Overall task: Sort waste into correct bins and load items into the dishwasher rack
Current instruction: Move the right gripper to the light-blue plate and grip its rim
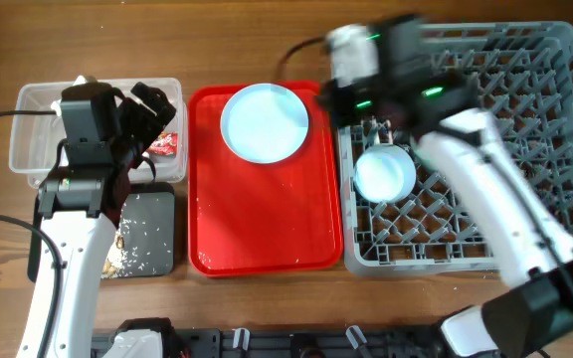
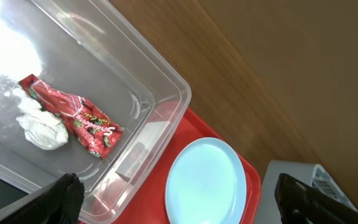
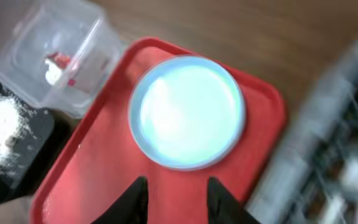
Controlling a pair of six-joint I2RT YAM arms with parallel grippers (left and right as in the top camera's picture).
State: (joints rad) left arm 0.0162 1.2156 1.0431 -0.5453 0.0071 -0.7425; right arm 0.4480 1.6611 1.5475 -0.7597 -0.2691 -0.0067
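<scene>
The pale blue plate (image 1: 265, 121) lies at the back of the red tray (image 1: 267, 234). The red-and-clear wrapper (image 2: 73, 115) and the white tissue (image 2: 42, 130) lie inside the clear tub (image 1: 38, 104). The black tray (image 1: 152, 214) holds white rice-like crumbs (image 1: 139, 249). A pale bowl (image 1: 384, 171) sits in the blue-grey dishwasher rack (image 1: 525, 129). My left gripper (image 1: 145, 114) is open and empty above the tub's right end (image 2: 182, 202). My right gripper (image 3: 176, 196) is open and empty above the red tray, just short of the plate (image 3: 187, 112); in the overhead view it (image 1: 334, 99) is blurred.
The red tray (image 3: 92, 180) lies between the two bins and the rack (image 3: 334, 149). Brown wooden table (image 1: 267, 40) surrounds everything. The clear tub (image 3: 48, 56) and the black tray (image 3: 5, 137) stand left of the red tray.
</scene>
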